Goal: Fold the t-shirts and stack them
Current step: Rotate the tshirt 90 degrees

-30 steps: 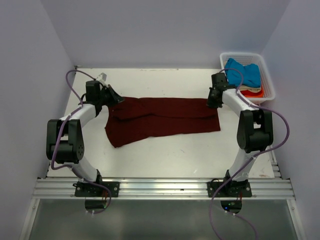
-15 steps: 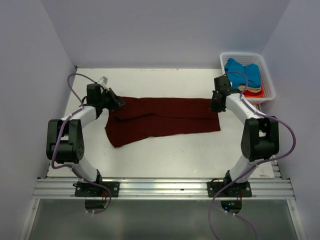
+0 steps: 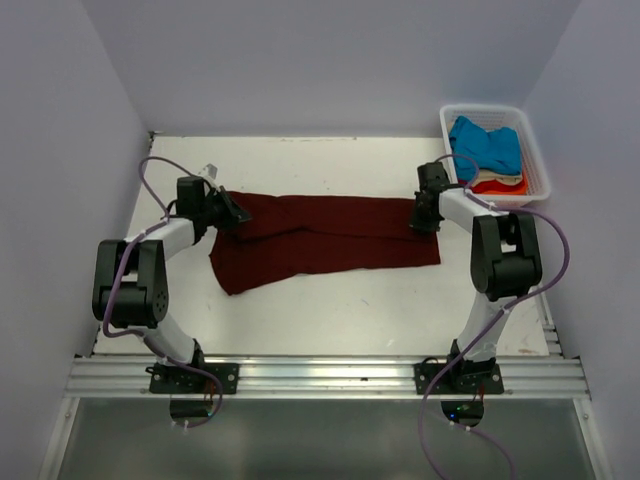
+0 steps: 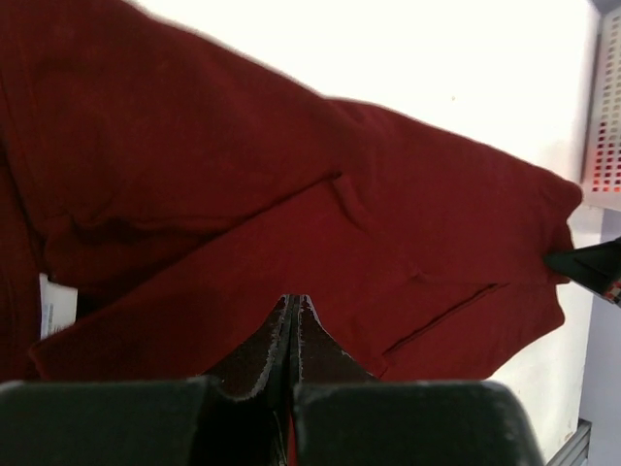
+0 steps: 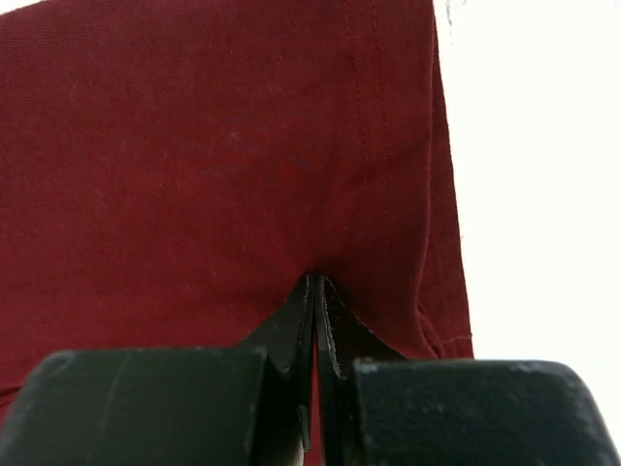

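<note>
A dark maroon t-shirt (image 3: 330, 235) lies spread flat across the middle of the table. My left gripper (image 3: 236, 212) is low at its far left corner, jaws pressed together with no maroon cloth pinched between them. My right gripper (image 3: 423, 220) is at the far right corner, also shut with none of the cloth (image 5: 223, 165) between its fingers. A bright blue t-shirt (image 3: 486, 143) sits on top of a cream one (image 3: 503, 178) and an orange-red one (image 3: 497, 187) in the basket.
A white slatted basket (image 3: 541, 160) stands at the far right corner of the table; its wall (image 4: 607, 116) shows in the left wrist view. A white label (image 4: 56, 304) peeks from the maroon shirt's fold. Grey walls close in three sides.
Both grippers have crept a little toward the near side along the shirt's far corners. The left jaws have stayed shut. The shirt lies much as before.
</note>
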Tool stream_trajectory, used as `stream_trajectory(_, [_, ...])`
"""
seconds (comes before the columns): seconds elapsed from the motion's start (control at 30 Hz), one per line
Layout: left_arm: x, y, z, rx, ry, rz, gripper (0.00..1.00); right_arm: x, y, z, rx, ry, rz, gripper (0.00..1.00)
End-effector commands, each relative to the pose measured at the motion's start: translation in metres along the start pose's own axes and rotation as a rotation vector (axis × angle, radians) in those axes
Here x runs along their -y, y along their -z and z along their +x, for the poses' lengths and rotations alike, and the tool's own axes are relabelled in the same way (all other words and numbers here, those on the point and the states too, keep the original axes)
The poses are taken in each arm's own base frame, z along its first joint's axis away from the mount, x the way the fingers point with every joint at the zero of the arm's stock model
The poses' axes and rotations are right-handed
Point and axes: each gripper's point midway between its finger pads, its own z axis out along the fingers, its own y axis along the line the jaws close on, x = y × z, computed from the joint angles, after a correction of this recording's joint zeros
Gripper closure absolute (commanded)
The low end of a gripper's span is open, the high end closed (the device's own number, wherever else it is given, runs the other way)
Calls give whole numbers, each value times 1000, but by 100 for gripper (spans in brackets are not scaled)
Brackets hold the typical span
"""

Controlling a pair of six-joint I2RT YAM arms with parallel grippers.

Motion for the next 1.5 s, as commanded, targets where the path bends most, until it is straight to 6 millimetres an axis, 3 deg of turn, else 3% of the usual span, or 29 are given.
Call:
stream_trajectory(0.0, [1,6,20,-23,11,-33,100,1,8,12,11,-7,-15,100])
stream_trajectory(0.2, [-44,-9,65,-127,81,-155,100,10,18,32,-3,7,-4,100])
stream_trajectory(0.33, [-65,-19,80,-162,113,-214,100,5,32,49,-12,49,-5,100])
stream_trajectory(0.5, [-67,-27,59,-115,137,-240,100,4,57,77,-8,102,-20,100])
stream_trajectory(0.53, [-63,-30,51,-105,140,-231,100,5,59,90,-27,119,-14,100])
stream_trajectory(0.67, [-58,-43,38,-109,148,-219,100,3,68,108,-36,125,-51,100])
stream_trajectory(0.8, [-66,-65,34,-162,159,-238,100,5,70,141,-97,100,-94,100])
stream_trajectory(0.87, [-56,-77,19,-162,151,-200,100,4,73,156,-109,105,-120,100])
stream_trajectory(0.9, [-60,-83,23,-186,162,-207,100,5,73,159,-105,106,-119,100])
stream_trajectory(0.93, [-56,-86,15,-179,159,-193,100,4,75,162,-101,112,-125,100])
stream_trajectory(1.03, [-51,-88,11,-172,158,-176,100,4,82,153,-66,121,-131,100])
stream_trajectory(1.13, [-48,-86,6,-158,130,-165,100,-9,98,130,-12,133,-169,100])
stream_trajectory(1.27, [-43,-89,-1,-178,113,-139,100,-18,112,80,95,136,-124,100])
stream_trajectory(1.37, [-38,-87,-3,-177,111,-125,100,-17,96,54,111,142,-16,100])
stream_trajectory(1.4, [-40,-86,0,-182,114,-128,100,-16,80,56,78,147,17,100])
stream_trajectory(1.47, [-37,-81,-2,-170,104,-125,100,-22,68,44,81,147,47,100])
